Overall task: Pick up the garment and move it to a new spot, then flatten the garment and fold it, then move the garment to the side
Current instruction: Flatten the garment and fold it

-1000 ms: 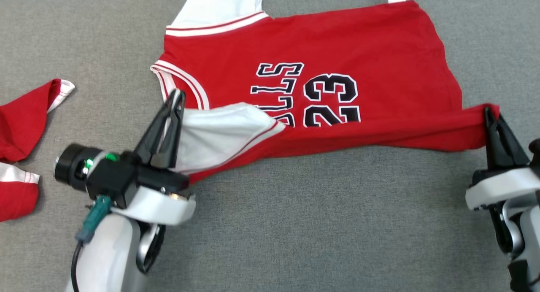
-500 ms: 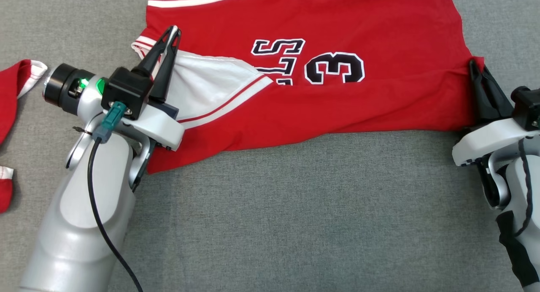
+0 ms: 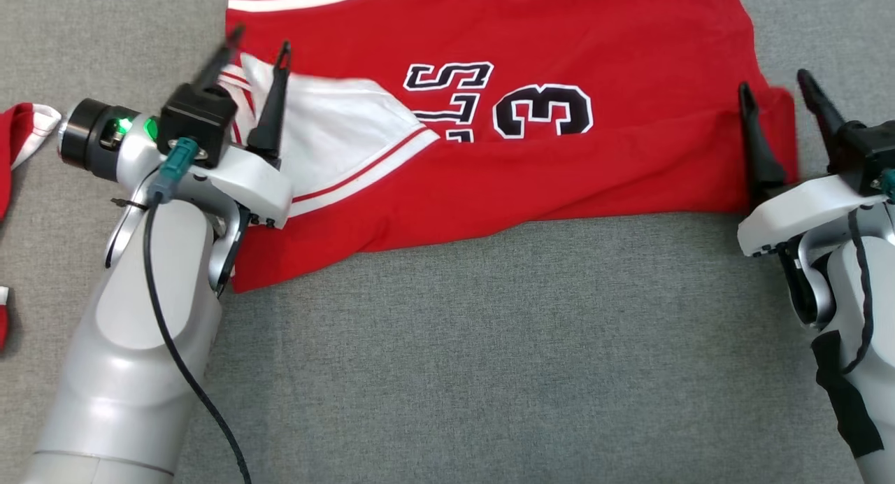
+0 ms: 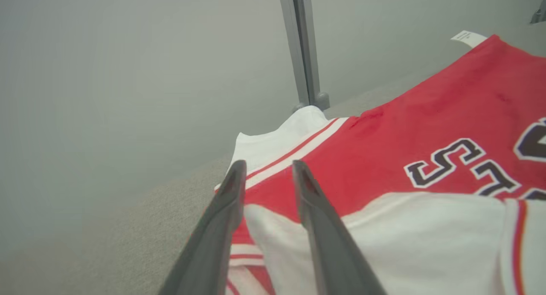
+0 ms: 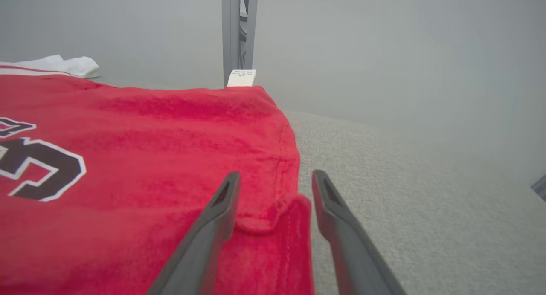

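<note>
The garment is a red jersey with white sleeves and black lettering, spread on the grey surface with its near edge folded over itself. My left gripper stands open at the jersey's left end, its fingers straddling the turned-over white sleeve. In the left wrist view the left gripper has white and red cloth lying loose between its fingers. My right gripper is open at the right end. In the right wrist view the right gripper has the red corner slack between its fingers.
Another red and white piece of cloth lies at the far left edge. A grey metal post stands beyond the jersey, also in the right wrist view as a post behind a white label. Grey padded surface spreads in front.
Both grippers have gone from shut on the jersey's edge to open, letting the cloth go. The folded edge now rests on the jersey. The head view has shifted slightly.
</note>
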`<state>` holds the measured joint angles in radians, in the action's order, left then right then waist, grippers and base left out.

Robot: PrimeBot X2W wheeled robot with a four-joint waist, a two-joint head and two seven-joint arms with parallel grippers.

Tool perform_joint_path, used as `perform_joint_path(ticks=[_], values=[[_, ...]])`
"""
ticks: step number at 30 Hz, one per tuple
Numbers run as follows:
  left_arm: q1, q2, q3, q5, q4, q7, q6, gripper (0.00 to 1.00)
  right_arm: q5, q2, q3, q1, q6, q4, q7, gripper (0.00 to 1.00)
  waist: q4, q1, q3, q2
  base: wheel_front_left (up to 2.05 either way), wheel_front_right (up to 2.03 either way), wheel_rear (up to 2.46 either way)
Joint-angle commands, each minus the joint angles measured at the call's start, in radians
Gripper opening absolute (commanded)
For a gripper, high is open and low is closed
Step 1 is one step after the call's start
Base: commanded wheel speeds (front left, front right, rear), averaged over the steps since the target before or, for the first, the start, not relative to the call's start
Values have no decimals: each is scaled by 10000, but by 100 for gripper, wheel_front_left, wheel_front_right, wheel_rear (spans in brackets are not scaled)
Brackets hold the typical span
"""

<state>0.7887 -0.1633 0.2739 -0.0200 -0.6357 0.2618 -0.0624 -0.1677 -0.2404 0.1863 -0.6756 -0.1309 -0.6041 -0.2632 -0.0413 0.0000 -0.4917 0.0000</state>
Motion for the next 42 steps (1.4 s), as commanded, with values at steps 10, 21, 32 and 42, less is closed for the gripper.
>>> perform_joint_path(ticks=[10, 21, 32, 42], values=[[-3220, 485, -1131, -1591, 2529, -3, 415, 100, 375, 519, -1328, 1868, -1, 1881, -16, 100, 74, 0, 917, 0, 0, 0, 0], [-5795, 592, -1163, -2491, 4244, -1477, 562, 75, 399, 605, -1742, 2707, -1, 2133, -18, 100, 235, 0, 1160, 0, 0, 0, 0], [-6170, 580, -1037, -2610, 4352, -2576, 928, 0, 172, 601, -1418, 2742, -1, 1585, -18, 100, 116, 0, 1237, 0, 0, 0, 0], [-5940, 338, -969, -2523, 4103, -2442, 926, 0, -976, 502, -355, 2079, -1, -825, -18, 100, 103, 0, 1417, 0, 0, 0, 0]])
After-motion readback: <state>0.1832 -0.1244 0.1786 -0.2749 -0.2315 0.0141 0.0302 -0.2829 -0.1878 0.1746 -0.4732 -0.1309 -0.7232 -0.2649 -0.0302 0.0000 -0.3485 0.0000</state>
